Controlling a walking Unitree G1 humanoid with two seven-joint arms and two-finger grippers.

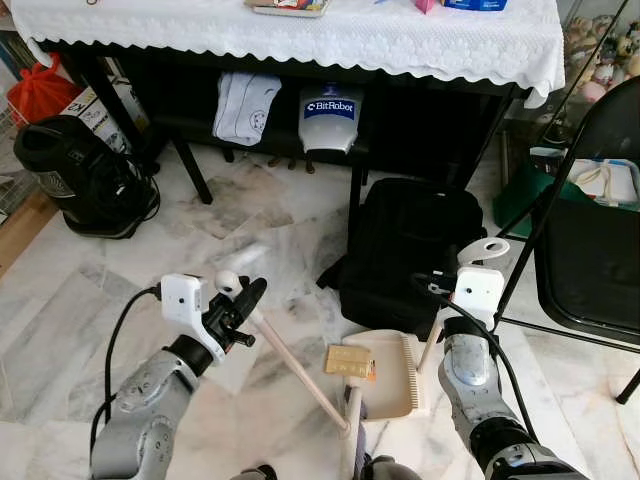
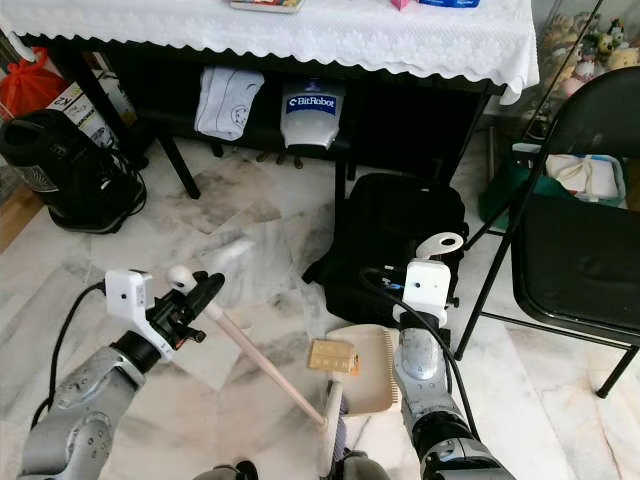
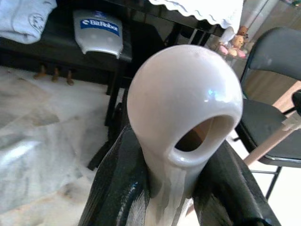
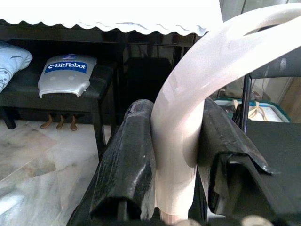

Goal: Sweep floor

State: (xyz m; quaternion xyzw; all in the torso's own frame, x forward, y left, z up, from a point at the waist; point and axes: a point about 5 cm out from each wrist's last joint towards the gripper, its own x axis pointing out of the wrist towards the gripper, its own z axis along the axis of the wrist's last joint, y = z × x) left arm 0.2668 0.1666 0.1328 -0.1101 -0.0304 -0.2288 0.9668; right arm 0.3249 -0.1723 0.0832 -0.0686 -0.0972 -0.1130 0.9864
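My left gripper (image 1: 240, 305) is shut on the broom handle (image 1: 295, 370), a pale wooden stick with a white looped cap (image 3: 186, 108) that slants down toward the floor between my arms. On the other side, the right gripper (image 4: 174, 155) is shut on the dustpan handle (image 1: 482, 250), whose white loop rises above the wrist. The cream dustpan (image 1: 392, 375) rests on the marble floor by my feet. A small tan packet (image 1: 350, 362) lies at its left lip.
A black bag (image 1: 415, 245) lies on the floor just beyond the dustpan. A black folding chair (image 1: 590, 240) stands right, a black vacuum (image 1: 85, 175) left. Ahead is a table with a white lace cloth (image 1: 330, 40) over a dark bench (image 1: 290, 125).
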